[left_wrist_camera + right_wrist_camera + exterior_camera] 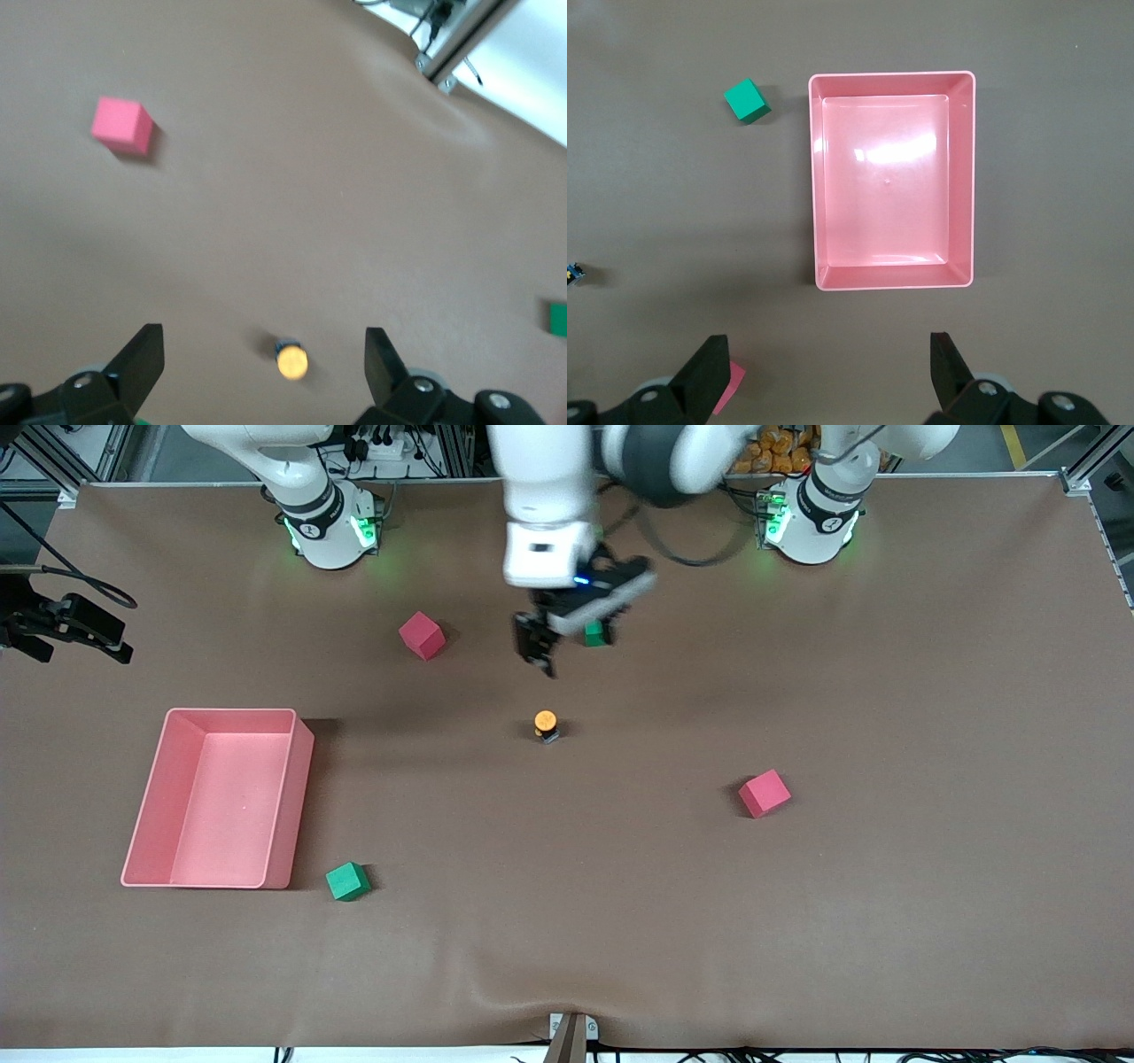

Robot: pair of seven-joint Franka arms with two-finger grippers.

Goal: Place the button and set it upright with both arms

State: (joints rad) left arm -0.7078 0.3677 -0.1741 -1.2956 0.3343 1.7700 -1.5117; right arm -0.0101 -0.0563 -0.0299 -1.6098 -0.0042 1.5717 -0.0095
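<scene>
The button (546, 723) stands on the brown table near its middle, orange cap up on its black body. In the left wrist view the button (291, 361) shows on the table between the spread fingers, untouched. My left gripper (568, 636) is open and empty, hanging over a green cube (595, 635) that it partly hides. It appears again as the left gripper (264, 356) in its own view. My right gripper (828, 363) is open and empty, high over the table beside the pink tray (965, 177). It is at the left edge of the front view. The button (574, 274) just shows at that view's edge.
The pink tray (292, 779) lies toward the right arm's end, with a green cube (347, 881) beside its nearer corner. One red cube (422, 635) sits near the right arm's base. Another red cube (764, 793) lies toward the left arm's end, nearer the front camera than the button.
</scene>
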